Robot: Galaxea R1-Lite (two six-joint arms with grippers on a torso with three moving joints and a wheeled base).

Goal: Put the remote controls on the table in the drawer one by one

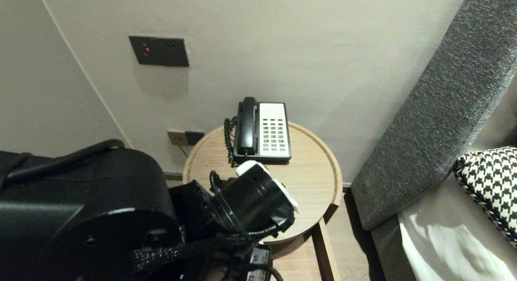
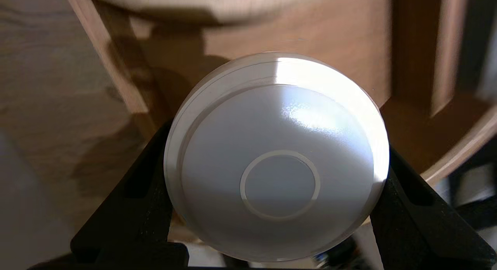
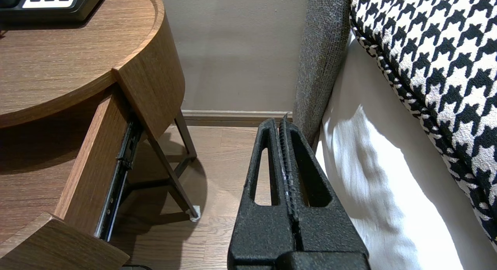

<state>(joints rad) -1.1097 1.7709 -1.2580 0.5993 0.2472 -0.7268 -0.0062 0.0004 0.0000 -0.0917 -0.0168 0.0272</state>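
My left gripper (image 2: 276,149) is shut on a white round disc (image 2: 277,161) with a raised ring at its centre. One black finger (image 2: 149,177) presses each side of its rim. The disc hangs over the pulled-out wooden drawer (image 2: 330,41) of the round side table (image 1: 319,180). In the head view the left wrist (image 1: 252,200) hides the fingers, and only a white edge (image 1: 291,198) peeks out beside it. My right gripper (image 3: 282,124) is shut on nothing and is parked low over the floor beside the bed.
A black and white desk phone (image 1: 262,129) stands at the back of the table top. A wall panel (image 1: 158,51) and sockets (image 1: 185,137) sit on the wall behind. The grey headboard (image 1: 436,111) and a houndstooth pillow (image 1: 490,184) lie to the right. The drawer's slide rail (image 3: 120,161) shows.
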